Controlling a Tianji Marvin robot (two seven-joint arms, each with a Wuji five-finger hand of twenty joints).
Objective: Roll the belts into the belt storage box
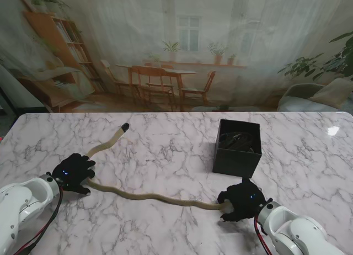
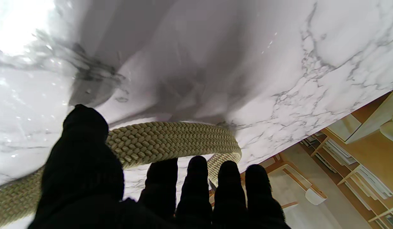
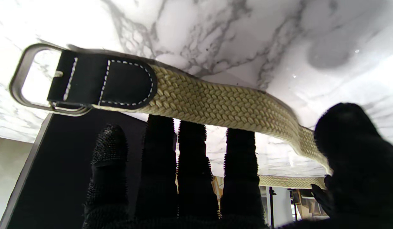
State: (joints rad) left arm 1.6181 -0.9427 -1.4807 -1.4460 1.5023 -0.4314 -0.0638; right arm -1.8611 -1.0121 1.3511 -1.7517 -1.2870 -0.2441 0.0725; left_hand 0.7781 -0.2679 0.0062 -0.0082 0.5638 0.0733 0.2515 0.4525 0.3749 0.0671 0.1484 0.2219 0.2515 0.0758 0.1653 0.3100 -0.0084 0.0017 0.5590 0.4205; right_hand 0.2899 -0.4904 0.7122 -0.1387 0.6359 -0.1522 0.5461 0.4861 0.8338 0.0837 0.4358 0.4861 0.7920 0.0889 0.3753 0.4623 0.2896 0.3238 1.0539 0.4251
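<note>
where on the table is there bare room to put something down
Bare marble lies right of the belt storage box, and between the woven belt and the far table edge. It is crowded near me: left robot hand, belt, right robot hand.

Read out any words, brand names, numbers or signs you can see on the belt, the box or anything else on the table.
There is no readable text in any view.
The woven belt: no lettering; its black leather tab carries only white stitching, and the metal buckle is plain.
The black storage box: no label on the sides that show.
The marble table: only veining.
The books on the backdrop shelves: too small to read.
</note>
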